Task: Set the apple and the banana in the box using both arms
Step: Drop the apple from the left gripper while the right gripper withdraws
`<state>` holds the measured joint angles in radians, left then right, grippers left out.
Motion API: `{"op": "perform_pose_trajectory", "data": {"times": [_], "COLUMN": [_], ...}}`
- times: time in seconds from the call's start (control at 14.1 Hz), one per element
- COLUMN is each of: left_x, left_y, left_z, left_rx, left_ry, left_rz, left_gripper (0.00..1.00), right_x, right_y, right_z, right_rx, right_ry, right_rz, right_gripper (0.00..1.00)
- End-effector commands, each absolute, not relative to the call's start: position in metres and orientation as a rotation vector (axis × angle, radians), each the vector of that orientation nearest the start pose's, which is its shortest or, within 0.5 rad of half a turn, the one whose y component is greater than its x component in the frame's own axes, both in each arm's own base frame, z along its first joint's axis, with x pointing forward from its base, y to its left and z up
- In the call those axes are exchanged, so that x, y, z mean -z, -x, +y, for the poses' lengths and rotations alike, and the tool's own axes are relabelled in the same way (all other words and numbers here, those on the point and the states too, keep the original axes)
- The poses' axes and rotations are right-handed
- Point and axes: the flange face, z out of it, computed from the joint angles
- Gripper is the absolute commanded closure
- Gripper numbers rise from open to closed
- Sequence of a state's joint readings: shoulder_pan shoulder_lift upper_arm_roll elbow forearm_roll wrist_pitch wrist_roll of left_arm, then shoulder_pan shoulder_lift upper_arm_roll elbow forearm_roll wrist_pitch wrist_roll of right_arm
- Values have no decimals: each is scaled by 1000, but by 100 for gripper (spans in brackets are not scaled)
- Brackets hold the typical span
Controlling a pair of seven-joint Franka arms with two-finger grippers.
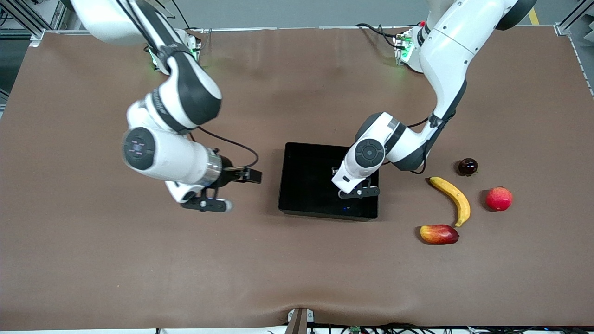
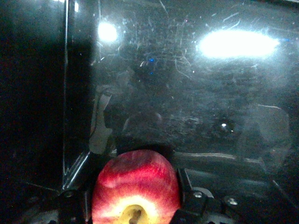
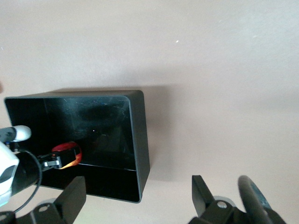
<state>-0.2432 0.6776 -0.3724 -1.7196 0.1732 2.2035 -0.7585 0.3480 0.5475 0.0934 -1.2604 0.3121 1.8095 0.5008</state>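
My left gripper [image 1: 359, 191] is low inside the black box [image 1: 306, 185] and is opening around the red apple [image 2: 135, 186], whose yellow stem dimple faces the camera. The left wrist view shows the box's glossy floor [image 2: 187, 93] just below. The right wrist view shows the apple [image 3: 67, 154] in that gripper, inside the box [image 3: 140, 140]. In the front view the arm hides the apple. The yellow banana [image 1: 452, 197] lies on the table toward the left arm's end. My right gripper [image 1: 211, 203] is open and empty over the table beside the box, toward the right arm's end; it also shows in the right wrist view [image 3: 138, 196].
A pinkish-red round fruit [image 1: 499, 198] lies beside the banana. An oval red-yellow fruit [image 1: 439, 234] lies nearer to the front camera than the banana. A small dark fruit [image 1: 468, 166] lies farther from it. The brown table [image 1: 139, 269] stretches wide around the box.
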Motion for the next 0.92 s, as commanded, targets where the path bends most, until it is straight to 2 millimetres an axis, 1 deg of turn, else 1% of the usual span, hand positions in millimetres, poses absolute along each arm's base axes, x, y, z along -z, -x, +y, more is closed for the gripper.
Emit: {"op": "perform_pose_trajectory", "data": {"times": [0.0,0.07,0.14,0.21,0.36,0.43,0.5,0.57,0.64,0.71,0.78,0.85], "left_x": [-223,-238,-259,-284,-337,-357,-366,-369,-363,-355,-342,-327], "left_y": [-555,-559,-567,-574,-605,-618,-630,-637,-646,-653,-659,-661], "left_z": [-351,-348,-346,-341,-303,-278,-246,-216,-183,-151,-116,-92], "left_rx": [-228,-208,-166,-145,-150,-173,-193,-198,-217,-233,-239,-208], "left_ry": [3122,3121,3130,3121,3082,3056,3042,3036,3027,3020,3001,2971], "left_rz": [-188,-193,-204,-222,-323,-368,-408,-443,-481,-524,-562,-570], "left_gripper": [0,0,0,0,0,0,0,0,0,0,0,0], "right_x": [-469,-483,-507,-521,-545,-557,-574,-582,-584,-587,-597,-606], "right_y": [-638,-641,-643,-646,-647,-646,-642,-640,-641,-640,-636,-633], "right_z": [295,280,259,238,212,200,191,181,166,150,136,124], "right_rx": [-288,-294,-296,-319,-331,-319,-283,-271,-285,-299,-283,-248], "right_ry": [2813,2811,2804,2796,2790,2791,2791,2791,2790,2788,2796,2819], "right_rz": [213,227,245,266,286,299,311,325,350,365,319,243], "right_gripper": [0,0,0,0,0,0,0,0,0,0,0,0]}}
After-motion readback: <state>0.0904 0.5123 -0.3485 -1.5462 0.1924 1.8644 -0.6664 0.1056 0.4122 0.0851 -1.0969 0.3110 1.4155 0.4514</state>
